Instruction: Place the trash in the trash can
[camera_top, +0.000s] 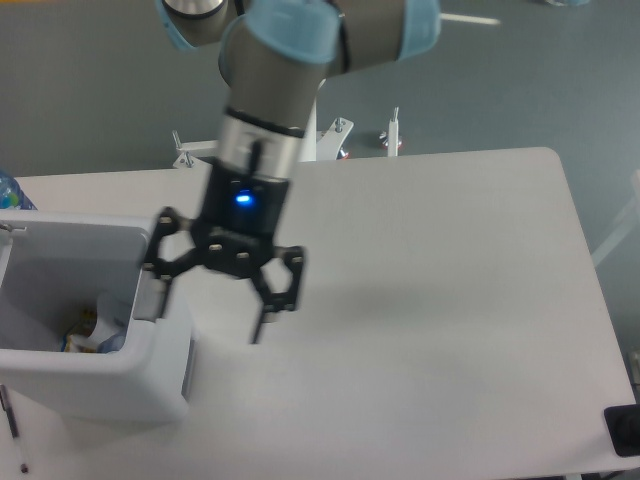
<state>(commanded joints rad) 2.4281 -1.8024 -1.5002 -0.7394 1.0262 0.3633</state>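
The trash can (105, 385) is a boxy white bin at the table's left front. In its bottom lies trash (98, 337): a pale see-through piece with yellow and blue bits, mostly hidden by the bin's wall. My gripper (205, 312) hangs open just right of the bin, above the table, with nothing between its black fingers. Its left finger (157, 272) overlaps the bin's right wall in this view.
A blue and clear object (8, 190) pokes in at the left edge behind the bin. A pen (12, 424) lies at the front left corner. A black item (624, 430) sits at the front right corner. The robot's base (300, 140) stands behind the table.
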